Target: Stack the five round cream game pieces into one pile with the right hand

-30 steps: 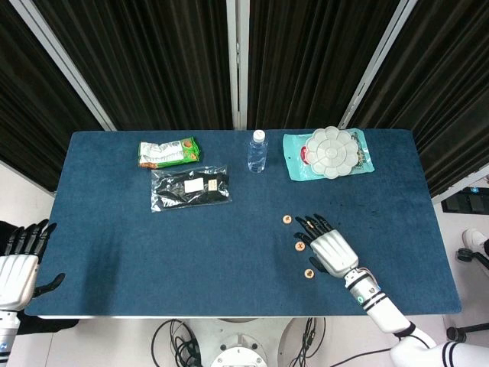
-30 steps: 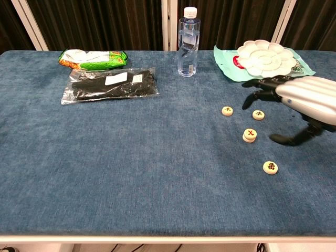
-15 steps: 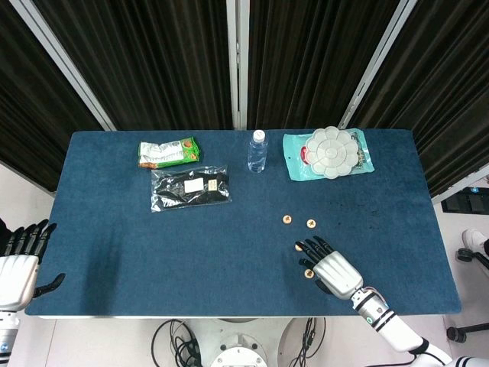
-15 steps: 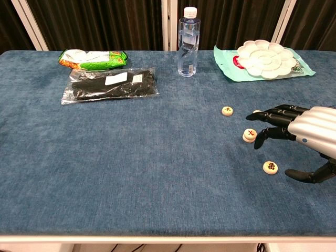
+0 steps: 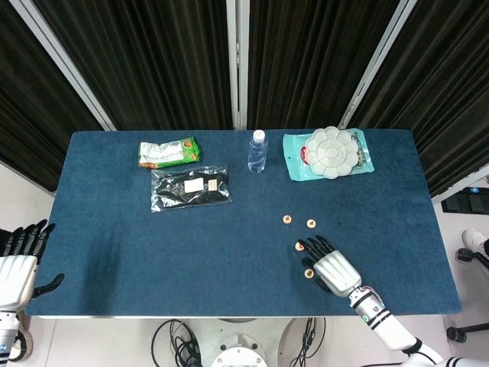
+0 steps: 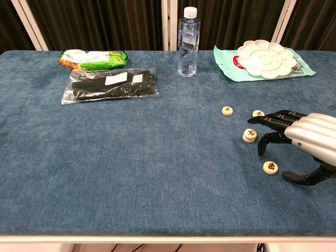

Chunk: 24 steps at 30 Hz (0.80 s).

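Cream round pieces lie on the blue table (image 6: 131, 173): one at the back left (image 6: 227, 111) (image 5: 286, 220), one at the back right (image 6: 258, 113) (image 5: 311, 223), a thicker one that looks like two stacked (image 6: 249, 135) (image 5: 299, 246), and the nearest one (image 6: 270, 167) (image 5: 309, 273). My right hand (image 6: 300, 140) (image 5: 330, 264) hovers palm down just right of the thicker and nearest pieces, fingers spread, holding nothing. Its fingertips (image 6: 261, 137) end close beside the thicker piece. My left hand (image 5: 19, 264) hangs off the table's left edge, fingers apart and empty.
A water bottle (image 6: 188, 42) stands at the back centre. A white flower-shaped palette (image 6: 265, 58) lies on a teal packet at the back right. A green snack bag (image 6: 92, 59) and a clear bag with dark contents (image 6: 113, 84) lie at the back left.
My right hand has pulled back from the back right piece toward the near edge, uncovering that piece. It now sits beside the thicker and nearest pieces. The left hand has barely moved.
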Each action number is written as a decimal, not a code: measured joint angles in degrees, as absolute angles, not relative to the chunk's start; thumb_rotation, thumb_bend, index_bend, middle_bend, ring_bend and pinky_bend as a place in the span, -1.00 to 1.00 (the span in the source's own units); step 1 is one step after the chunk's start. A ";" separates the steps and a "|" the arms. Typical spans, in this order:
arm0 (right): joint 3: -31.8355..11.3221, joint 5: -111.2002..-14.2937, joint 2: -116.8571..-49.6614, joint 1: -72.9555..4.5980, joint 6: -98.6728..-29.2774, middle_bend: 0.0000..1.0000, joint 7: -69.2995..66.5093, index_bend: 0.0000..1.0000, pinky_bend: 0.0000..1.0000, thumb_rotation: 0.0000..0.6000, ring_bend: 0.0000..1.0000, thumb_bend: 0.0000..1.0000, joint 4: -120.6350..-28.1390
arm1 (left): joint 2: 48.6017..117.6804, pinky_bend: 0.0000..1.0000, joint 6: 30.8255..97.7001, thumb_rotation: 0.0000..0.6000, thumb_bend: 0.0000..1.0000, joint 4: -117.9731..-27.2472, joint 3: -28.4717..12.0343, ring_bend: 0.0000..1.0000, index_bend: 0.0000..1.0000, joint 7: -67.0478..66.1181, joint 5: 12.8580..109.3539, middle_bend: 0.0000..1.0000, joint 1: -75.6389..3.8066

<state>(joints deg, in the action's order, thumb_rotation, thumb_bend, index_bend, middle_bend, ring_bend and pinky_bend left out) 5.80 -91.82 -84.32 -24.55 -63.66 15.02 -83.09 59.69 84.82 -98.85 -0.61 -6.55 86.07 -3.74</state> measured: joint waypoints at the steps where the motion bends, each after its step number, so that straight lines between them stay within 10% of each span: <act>1: 5.75 -91.86 -84.43 -24.53 -63.68 -1.00 14.89 -0.23 -1.00 1.00 -1.00 -0.47 -83.03 | 59.68 -1.00 84.84 1.00 -0.62 -98.88 -0.62 -1.00 -0.92 -6.55 86.06 -1.00 -3.73; 24: 5.03 -91.70 -85.54 -24.29 -63.18 -0.99 14.74 0.05 -1.00 1.00 -1.00 -0.43 -82.39 | 59.50 -1.00 84.88 1.00 -0.62 -98.88 -0.59 -1.00 -0.92 -6.05 86.15 -1.00 -3.61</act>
<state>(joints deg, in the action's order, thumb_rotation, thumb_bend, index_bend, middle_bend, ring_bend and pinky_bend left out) 5.03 -91.70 -85.54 -24.29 -63.18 14.74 -82.39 59.50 84.88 -98.88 -0.59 -6.05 86.15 -3.61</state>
